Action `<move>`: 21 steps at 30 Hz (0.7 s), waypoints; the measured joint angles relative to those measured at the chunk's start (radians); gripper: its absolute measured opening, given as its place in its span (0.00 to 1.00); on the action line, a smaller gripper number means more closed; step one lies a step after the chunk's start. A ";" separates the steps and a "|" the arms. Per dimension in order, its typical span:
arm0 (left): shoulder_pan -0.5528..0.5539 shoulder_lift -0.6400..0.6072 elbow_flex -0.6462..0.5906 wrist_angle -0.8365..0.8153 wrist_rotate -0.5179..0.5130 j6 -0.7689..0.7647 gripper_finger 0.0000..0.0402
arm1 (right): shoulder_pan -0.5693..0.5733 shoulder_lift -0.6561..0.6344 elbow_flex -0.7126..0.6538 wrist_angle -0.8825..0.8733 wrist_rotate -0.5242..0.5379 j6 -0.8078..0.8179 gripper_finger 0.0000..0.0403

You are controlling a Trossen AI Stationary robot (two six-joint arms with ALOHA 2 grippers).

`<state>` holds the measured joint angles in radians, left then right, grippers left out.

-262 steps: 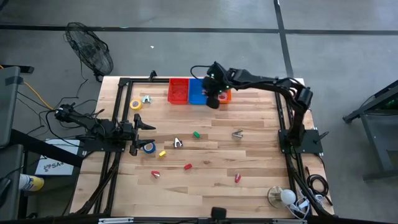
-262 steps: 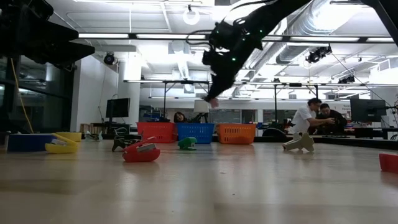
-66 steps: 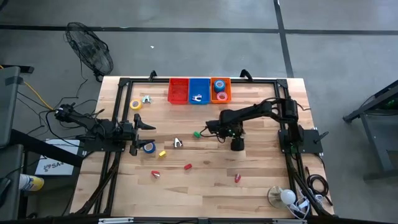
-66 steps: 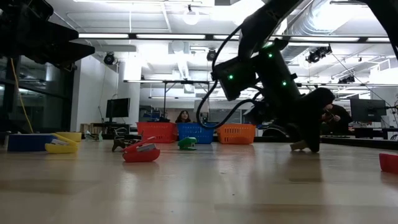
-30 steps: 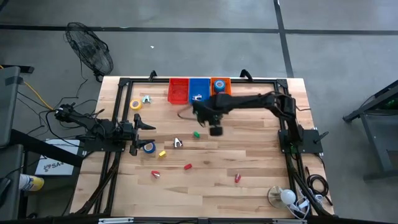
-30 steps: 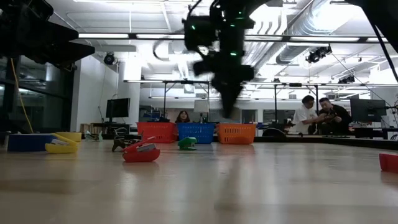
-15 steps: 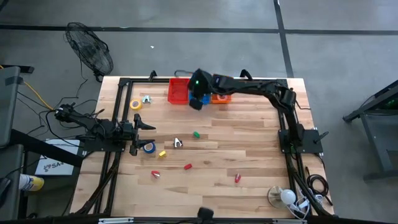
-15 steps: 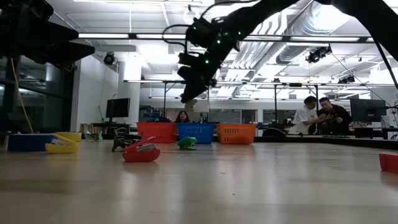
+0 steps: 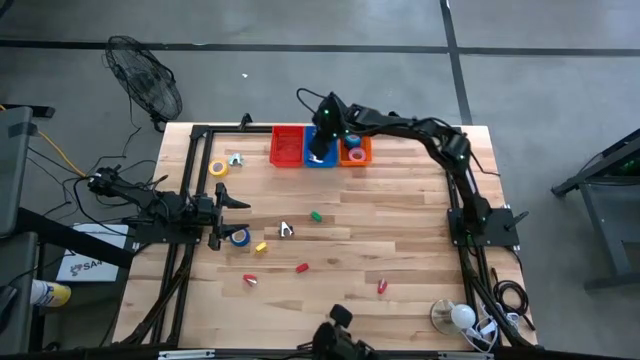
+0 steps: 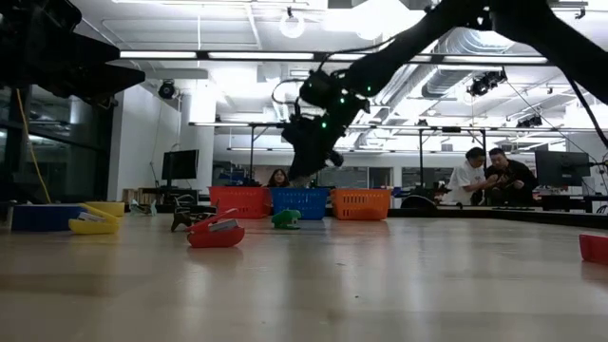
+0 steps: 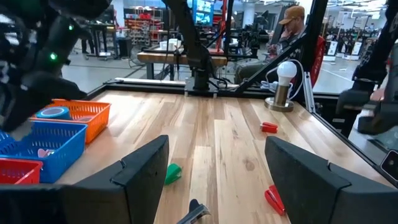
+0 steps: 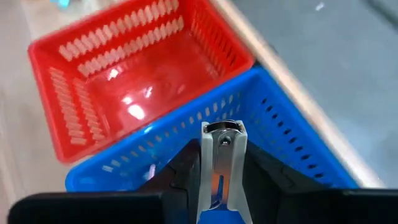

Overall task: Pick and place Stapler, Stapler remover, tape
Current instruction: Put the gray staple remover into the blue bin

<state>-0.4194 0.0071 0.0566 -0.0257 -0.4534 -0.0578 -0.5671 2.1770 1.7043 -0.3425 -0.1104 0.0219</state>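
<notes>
We see the left pincer (image 9: pixel 243 203) parked wide open at the table's (image 9: pixel 410 250) left edge, blue tape (image 9: pixel 239 237) just beside it. Right pincer (image 12: pixel 222 186) is clamped on a staple remover (image 12: pixel 222 163) above the blue bin (image 12: pixel 292 146), red bin (image 12: pixel 134 93) alongside.

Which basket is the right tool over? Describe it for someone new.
Three small baskets sit in a row at the table's far edge. The right tool, gripping a silver staple remover, hangs over the middle one, the blue basket, flanked by the red basket and the orange basket.
</notes>
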 joint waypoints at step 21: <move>0.000 0.000 0.000 0.000 0.000 0.000 0.65 | -0.008 0.029 0.000 -0.006 0.014 -0.026 0.27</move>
<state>-0.4191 0.0071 0.0566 -0.0254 -0.4530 -0.0577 -0.5755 2.2063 1.7046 -0.3484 -0.0963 -0.0039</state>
